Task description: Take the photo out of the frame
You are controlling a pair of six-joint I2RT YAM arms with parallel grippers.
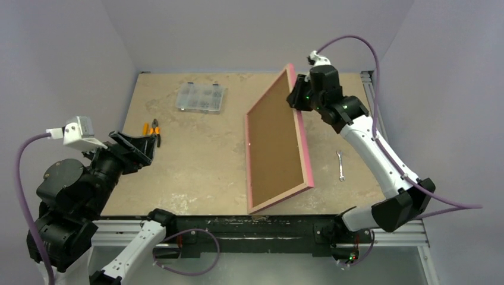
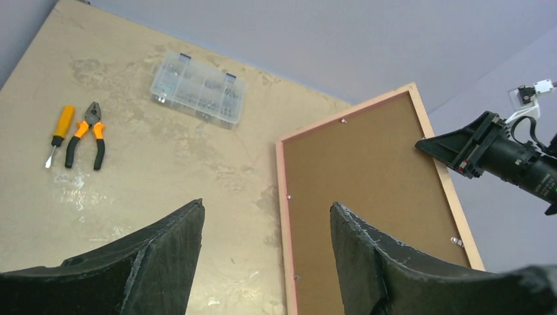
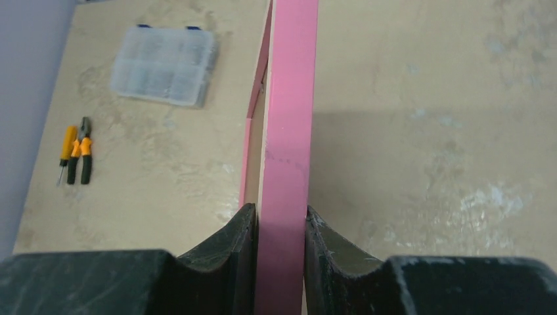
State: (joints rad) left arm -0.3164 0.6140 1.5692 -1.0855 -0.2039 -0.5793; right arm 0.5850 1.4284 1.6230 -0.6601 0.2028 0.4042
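A beige, stained worktop (image 1: 196,160) is enclosed by pale grey walls. A large pink frame (image 1: 304,148) is tilted up near the middle-right of the worktop. It appears to rest on one long edge. The raised long edge is clamped between the right fingers (image 3: 236,243), which are closed against both of its faces near the far end.

The frame's back is turned toward the left arm, so a brown backing board (image 1: 273,142) is shown. Small metal tabs (image 2: 342,121) can be made out along the board's rim. The photo is not seen in any view and is judged to lie hidden behind that board.

The left fingers (image 2: 164,249) are spread wide and hold nothing. They are poised above the worktop, well apart from the frame and aimed at its back.

The step in hand is judged to be turning the frame over to lay it face down. The next move would call for the frame to be lowered flat onto the worktop, back up, so the board can be freed.

A clear compartment box (image 1: 201,97), pliers (image 1: 155,127), a screwdriver (image 1: 145,129) and a wrench (image 1: 341,165) lie elsewhere.
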